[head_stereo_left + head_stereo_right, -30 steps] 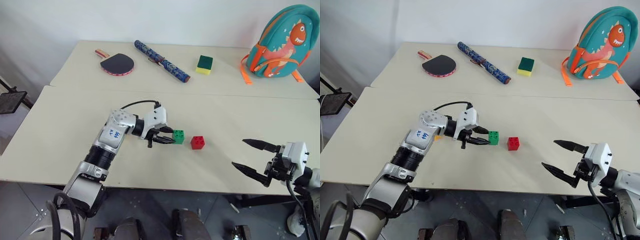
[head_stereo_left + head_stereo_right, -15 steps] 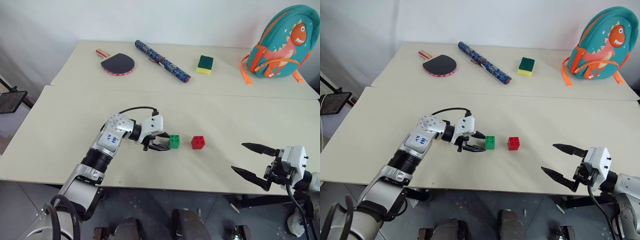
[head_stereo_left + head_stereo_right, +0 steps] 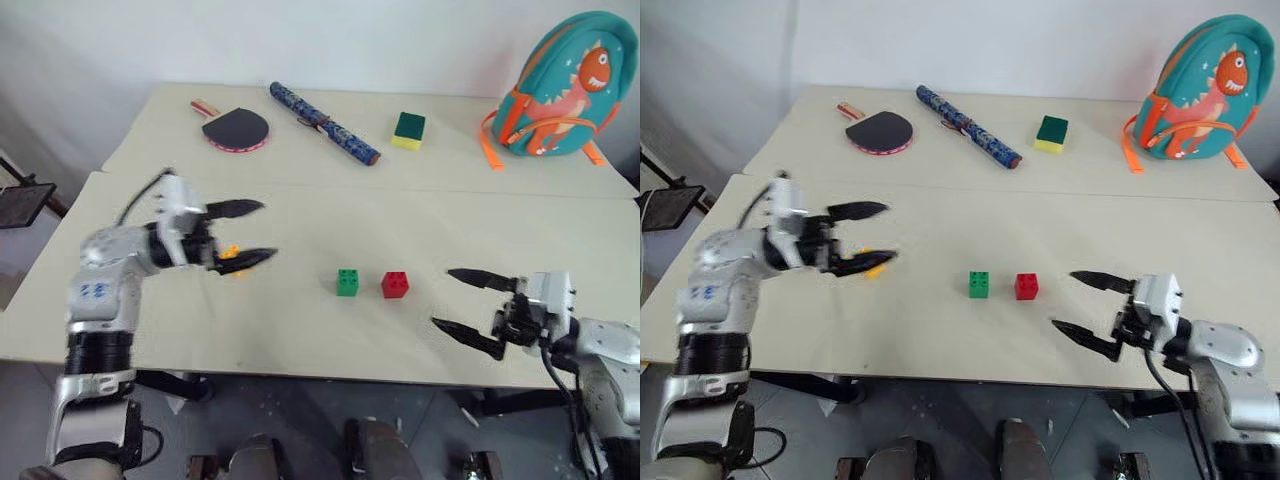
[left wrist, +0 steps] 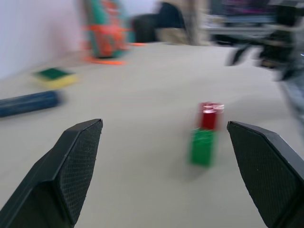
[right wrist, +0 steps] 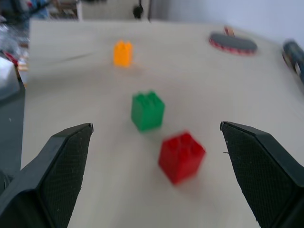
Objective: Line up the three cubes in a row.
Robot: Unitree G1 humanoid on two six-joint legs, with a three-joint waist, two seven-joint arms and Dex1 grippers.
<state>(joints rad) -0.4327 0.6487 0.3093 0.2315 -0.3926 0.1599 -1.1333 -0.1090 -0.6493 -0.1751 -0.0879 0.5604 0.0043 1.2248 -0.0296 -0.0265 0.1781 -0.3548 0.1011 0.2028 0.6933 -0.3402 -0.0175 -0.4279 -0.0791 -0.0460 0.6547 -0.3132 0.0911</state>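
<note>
Black two-fingered right gripper [image 3: 468, 310] hovers with jaws spread, empty, at the near table edge, pointing toward the cubes. Just beyond it sit the small red studded plastic cube [image 3: 395, 284] and the small green studded plastic cube [image 3: 348, 282], side by side, a slight gap between. Well apart to their left lies the small orange-yellow studded plastic cube [image 3: 230, 252], partly hidden by the spread fingers of the left gripper [image 3: 242, 233], also empty. The left arm is clearly nearer; a rightward carry would likely finish the row.
</note>
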